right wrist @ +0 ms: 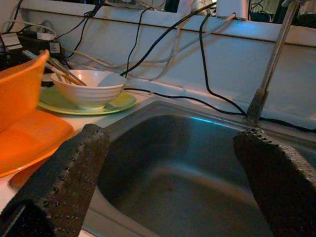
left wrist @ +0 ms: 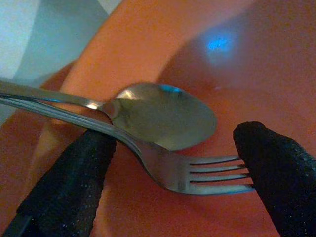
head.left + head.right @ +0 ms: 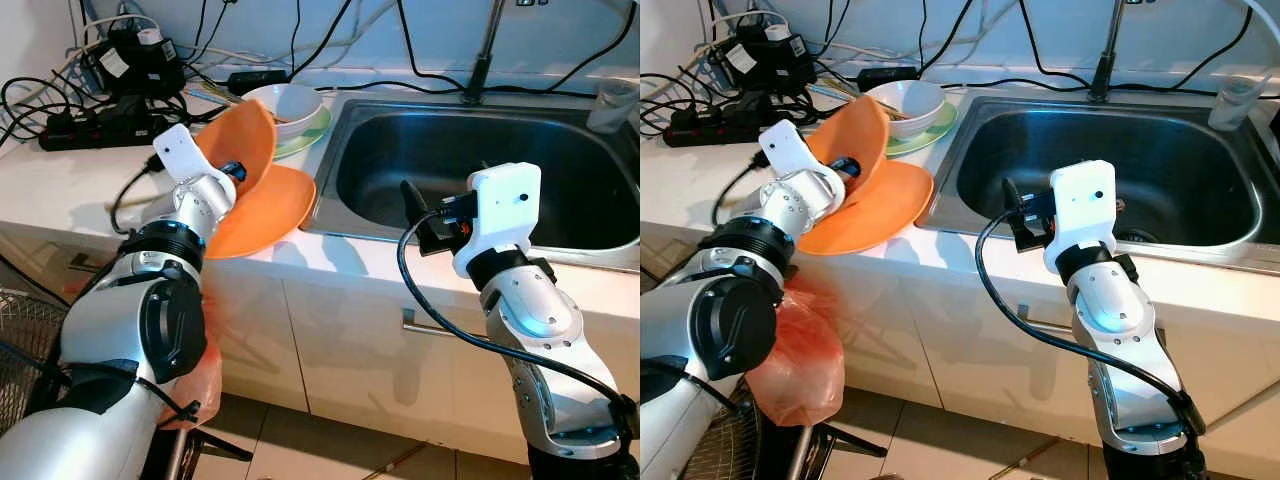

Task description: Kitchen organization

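The left gripper [image 2: 173, 173] was spread around a fork [image 2: 197, 173] and spoon [image 2: 168, 116] inside the tilted orange bowl [image 3: 240, 145] on the plate [image 3: 265, 215]. Closing squarely across both handles should stop them slipping. The right gripper [image 1: 168, 168] hung spread over the sink [image 3: 560, 170].

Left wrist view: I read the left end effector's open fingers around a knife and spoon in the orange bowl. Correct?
Not quite. It is a fork, not a knife, lying over the spoon in the orange bowl. The left wrist view shows its tines between the open left end effector.

Both tools [image 2: 173, 182] [image 1: 168, 182] spread apart
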Controlling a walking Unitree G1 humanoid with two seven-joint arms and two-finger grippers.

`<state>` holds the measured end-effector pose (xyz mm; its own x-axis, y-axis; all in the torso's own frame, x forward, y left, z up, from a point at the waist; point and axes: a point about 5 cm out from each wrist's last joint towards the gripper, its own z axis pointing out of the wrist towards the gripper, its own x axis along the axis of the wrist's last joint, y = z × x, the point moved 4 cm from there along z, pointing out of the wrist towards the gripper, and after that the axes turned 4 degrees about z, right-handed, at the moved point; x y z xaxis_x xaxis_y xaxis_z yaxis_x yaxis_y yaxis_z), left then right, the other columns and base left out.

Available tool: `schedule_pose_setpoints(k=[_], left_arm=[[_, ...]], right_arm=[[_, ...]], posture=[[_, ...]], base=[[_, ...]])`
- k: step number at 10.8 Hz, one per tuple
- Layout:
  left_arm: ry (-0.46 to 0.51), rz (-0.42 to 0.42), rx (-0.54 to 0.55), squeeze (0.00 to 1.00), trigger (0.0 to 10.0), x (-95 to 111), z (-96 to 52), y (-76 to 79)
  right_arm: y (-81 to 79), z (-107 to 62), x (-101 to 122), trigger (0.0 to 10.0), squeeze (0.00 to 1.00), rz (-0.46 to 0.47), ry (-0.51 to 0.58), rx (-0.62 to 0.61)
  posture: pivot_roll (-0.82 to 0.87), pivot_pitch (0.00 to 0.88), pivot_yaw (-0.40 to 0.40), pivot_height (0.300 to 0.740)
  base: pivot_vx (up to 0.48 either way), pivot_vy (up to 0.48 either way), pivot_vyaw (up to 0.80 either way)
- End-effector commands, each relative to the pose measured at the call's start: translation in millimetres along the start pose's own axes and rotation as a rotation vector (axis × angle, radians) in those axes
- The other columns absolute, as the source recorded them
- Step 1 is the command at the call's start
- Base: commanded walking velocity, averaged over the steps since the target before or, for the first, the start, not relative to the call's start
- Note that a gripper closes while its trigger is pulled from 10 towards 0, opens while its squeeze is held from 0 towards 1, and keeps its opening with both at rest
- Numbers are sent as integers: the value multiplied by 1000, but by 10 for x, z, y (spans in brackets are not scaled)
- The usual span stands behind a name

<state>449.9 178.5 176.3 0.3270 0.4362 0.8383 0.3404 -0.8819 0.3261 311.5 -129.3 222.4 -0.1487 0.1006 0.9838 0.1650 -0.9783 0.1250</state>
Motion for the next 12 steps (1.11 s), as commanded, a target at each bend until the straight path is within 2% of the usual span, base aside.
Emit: schedule_pose_setpoints(k=[1, 6, 12], left_arm=[[-3, 52, 10, 0, 10000, -9, 13, -72], [49, 175, -7, 0, 10000, 111, 2, -59], [88, 284, -83, 0, 10000, 180, -27, 95]], right_arm=[[-2, -8, 39, 10000, 0, -5, 9, -8], [-1, 2, 46, 10000, 0, -2, 15, -12], [-8, 8, 43, 10000, 0, 2, 17, -17]], posture=[[-181, 0, 119, 740], [-176, 0, 123, 740], [-173, 0, 131, 740]], base=[[0, 0, 0], [0, 0, 0], [0, 0, 0]])
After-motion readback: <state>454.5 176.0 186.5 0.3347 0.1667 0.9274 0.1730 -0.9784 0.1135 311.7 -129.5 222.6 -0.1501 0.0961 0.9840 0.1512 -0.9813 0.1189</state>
